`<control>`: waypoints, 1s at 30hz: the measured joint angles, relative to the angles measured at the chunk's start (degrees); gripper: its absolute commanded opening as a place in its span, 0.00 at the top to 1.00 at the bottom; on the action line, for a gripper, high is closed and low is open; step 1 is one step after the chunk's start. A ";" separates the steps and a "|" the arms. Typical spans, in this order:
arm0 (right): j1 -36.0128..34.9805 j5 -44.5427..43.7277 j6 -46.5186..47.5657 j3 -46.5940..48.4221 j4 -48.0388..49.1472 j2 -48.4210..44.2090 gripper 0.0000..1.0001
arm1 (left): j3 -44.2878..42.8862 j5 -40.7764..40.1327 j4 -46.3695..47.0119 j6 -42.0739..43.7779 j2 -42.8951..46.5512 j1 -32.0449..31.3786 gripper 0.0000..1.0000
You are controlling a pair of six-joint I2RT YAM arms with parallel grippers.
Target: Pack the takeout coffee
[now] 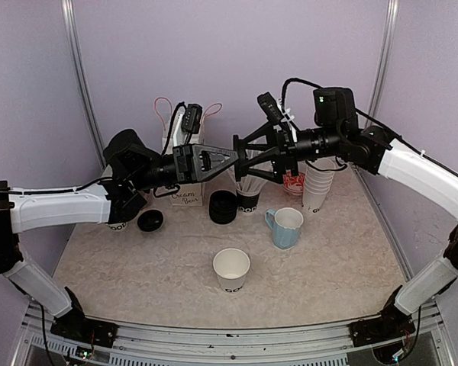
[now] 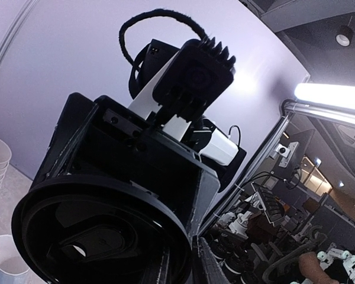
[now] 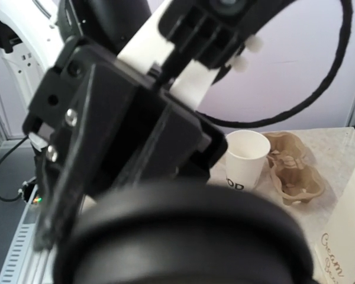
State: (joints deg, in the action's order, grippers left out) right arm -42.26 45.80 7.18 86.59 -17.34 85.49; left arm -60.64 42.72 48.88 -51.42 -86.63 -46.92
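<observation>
Left hand [image 1: 233, 157] narrow, pinching black lid [image 2: 100, 236] rim midair; right hand [image 1: 244, 158] directly opposite, can't tell whether gripping.

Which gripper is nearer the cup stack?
Right. The right gripper hangs just left of the cup stack; the left gripper, pinching a black lid, meets it from farther left.

Beige marbled table [image 1: 137, 267]. Lilac walls [image 1: 237, 53] behind and beside table. Metal posts [image 1: 78, 61] at table's rear corners. Aluminium rail [image 1: 237, 332] along table's near edge. Bright strip light [image 2: 331, 94] high beyond table.
</observation>
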 measured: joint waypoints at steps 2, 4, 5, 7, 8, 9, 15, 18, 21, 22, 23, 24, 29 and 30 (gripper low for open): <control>0.00 -0.52 0.35 -0.31 0.00 0.00 0.43 | 0.48 -0.26 -1.42 0.81 0.07 0.00 0.77; 0.00 -0.96 0.61 -0.66 0.00 0.00 0.46 | 0.94 -0.59 -2.82 1.64 0.15 0.00 0.76; 0.00 -1.18 0.70 -0.85 0.02 0.00 0.47 | 1.16 -0.79 -3.50 2.01 0.26 0.00 0.76; 0.00 -1.62 0.83 -1.09 -0.02 0.00 0.49 | 1.44 -1.01 -4.66 2.51 0.61 0.00 0.76; 0.00 -1.84 0.87 -1.16 -0.02 0.00 0.50 | 1.53 -1.07 -5.01 2.89 0.81 0.00 0.76; 0.00 -1.99 0.90 -1.16 -0.02 0.00 0.51 | 1.55 -1.14 -5.27 3.08 1.01 0.00 0.77; 0.00 -2.05 0.90 -1.16 0.00 0.11 0.44 | 1.68 -1.14 -5.73 3.98 1.79 0.20 0.88; 0.00 -2.10 0.90 -1.16 0.00 0.46 0.38 | 1.68 -1.07 -5.75 4.15 1.79 0.48 0.92; 0.00 -2.21 1.03 -1.16 -0.02 0.70 0.37 | 1.68 -0.76 -5.68 3.96 1.79 0.76 0.96; 0.00 -2.19 1.09 -1.16 -0.02 0.74 0.38 | 1.68 -0.68 -5.64 3.87 1.79 0.83 0.97; 0.00 -2.14 1.14 -1.16 0.00 0.76 0.40 | 1.68 -0.55 -5.60 3.72 1.79 0.87 0.97; 0.00 -2.10 1.16 -1.16 -0.02 0.76 0.41 | 1.68 -0.44 -5.49 3.67 1.79 0.87 0.97; 0.00 -1.29 1.20 -1.16 0.00 0.76 0.31 | 1.68 0.28 -4.79 3.21 1.79 0.87 1.00; 0.00 -1.01 1.20 -1.16 0.00 0.76 0.27 | 1.68 0.46 -4.37 2.97 1.79 0.87 1.00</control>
State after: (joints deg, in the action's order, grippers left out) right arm -42.26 44.80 8.38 85.43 -17.34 86.26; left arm -58.96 43.18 44.51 -48.45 -84.84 -46.04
